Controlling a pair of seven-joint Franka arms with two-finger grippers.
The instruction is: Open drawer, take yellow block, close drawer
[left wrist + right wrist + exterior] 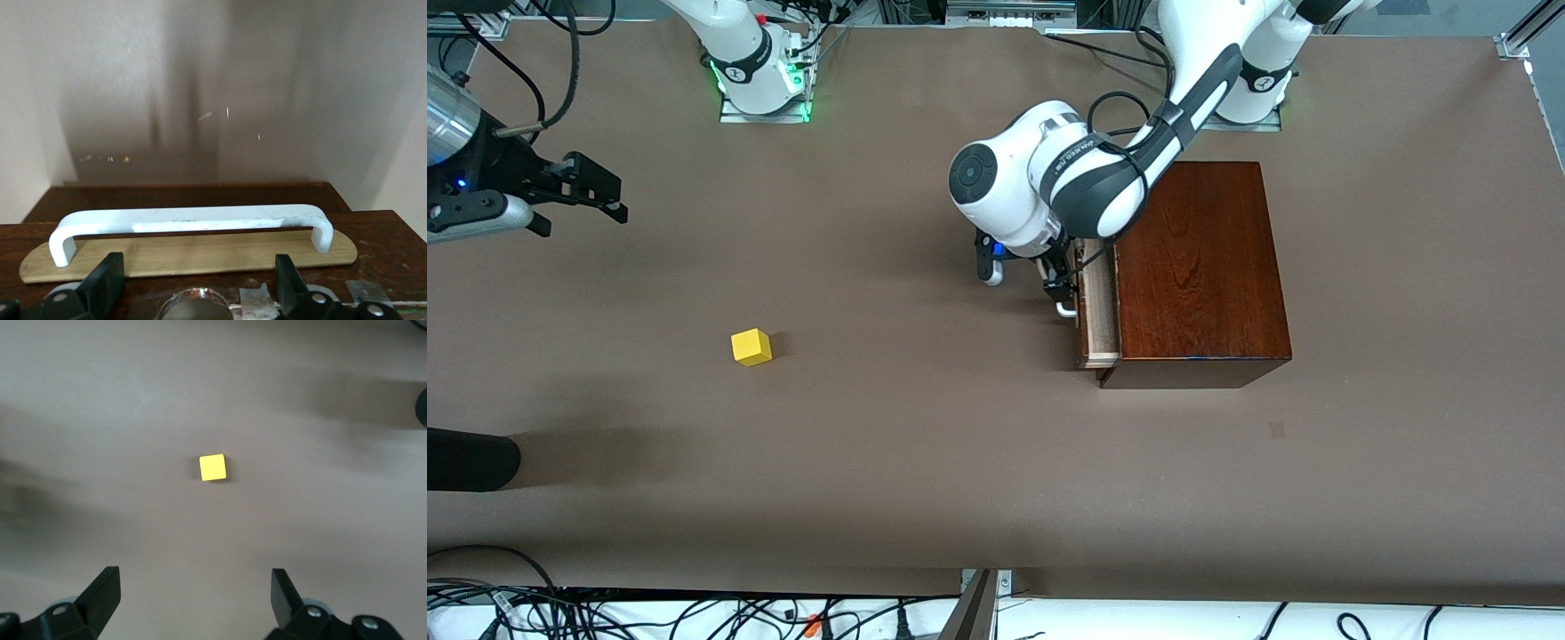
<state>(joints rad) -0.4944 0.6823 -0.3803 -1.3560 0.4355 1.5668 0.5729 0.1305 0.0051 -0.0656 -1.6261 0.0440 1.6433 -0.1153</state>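
Observation:
The dark reddish-brown wooden box (1200, 267) stands toward the left arm's end of the table. Its drawer (1100, 311) is pulled out a little, and a strip of the pale tray shows. My left gripper (1024, 277) is open and empty, low in front of the drawer's front. In the left wrist view the white loop handle (193, 220) lies just past my left gripper (198, 283) and is not gripped. The yellow block (751, 347) sits on the bare table toward the right arm's end. My right gripper (591, 191) is open and empty in the air over the table; its wrist view shows the block (213, 467) past the gripper (195, 597).
A dark rounded object (467, 458) reaches in over the table edge at the right arm's end, nearer to the front camera than the block. Cables (694, 613) lie along the near edge. The brown table top (925, 444) runs between the block and the box.

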